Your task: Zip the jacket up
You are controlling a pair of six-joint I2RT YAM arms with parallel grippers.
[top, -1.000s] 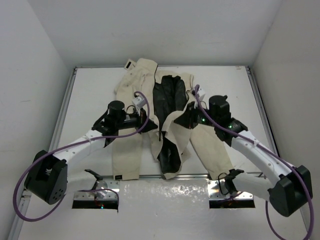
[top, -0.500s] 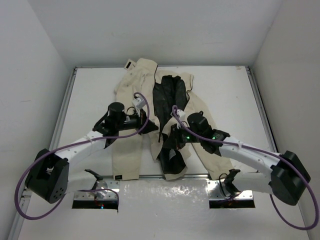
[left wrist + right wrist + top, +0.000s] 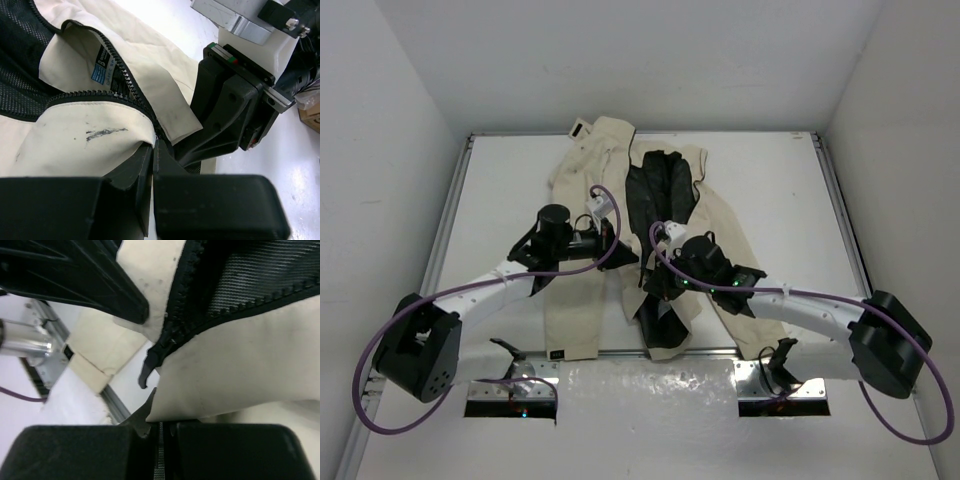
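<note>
Jacket (image 3: 582,180) lies open on the table (image 3: 770,180), black inside showing. The left gripper (image 3: 154,150) still pinches one front edge, low by the zipper teeth. The right gripper (image 3: 160,427) has swung in to the middle and just squeezed shut on the other edge, under the zipper pull (image 3: 150,362). Both sides are held now, so I think joining the zipper comes next.

Your top view looks down from high above and behind the near edge, taking in the whole table (image 3: 770,190) and jacket (image 3: 570,305). Both wrist views sit very close, facing each other across the same stretch of zipper (image 3: 127,82) at the jacket's lower front.
</note>
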